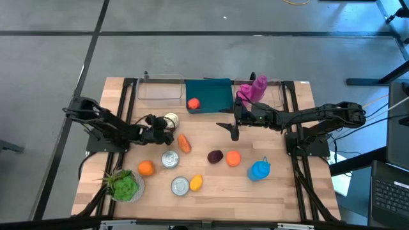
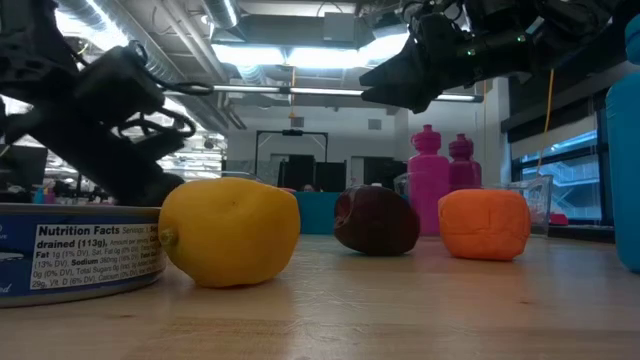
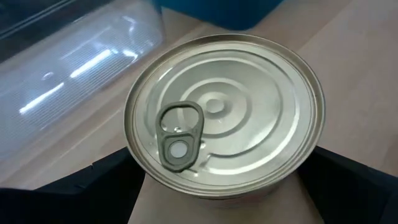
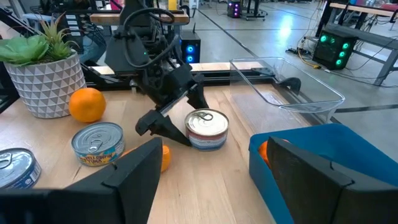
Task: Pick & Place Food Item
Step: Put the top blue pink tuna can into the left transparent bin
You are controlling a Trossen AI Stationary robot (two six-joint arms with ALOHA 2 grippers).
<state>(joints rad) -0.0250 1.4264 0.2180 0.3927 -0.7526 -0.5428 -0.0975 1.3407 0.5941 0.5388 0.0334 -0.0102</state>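
The left gripper (image 1: 167, 128), jaws wide, is straddling the can (image 1: 171, 119) near the clear bin (image 1: 160, 89), needing only to close.

Grey concrete floor (image 1: 192, 57) with dark seam lines around a light wooden table (image 1: 281, 191). Far room: long ceiling strip lights (image 2: 290, 92), exposed ducts, big windows (image 2: 560, 175) right. Laptop (image 1: 390, 191) at right edge. Green-lit equipment (image 4: 336, 43) far off.

Overhead, table-level and two wrist views, only the left wrist on one tin can (image 3: 224, 118).
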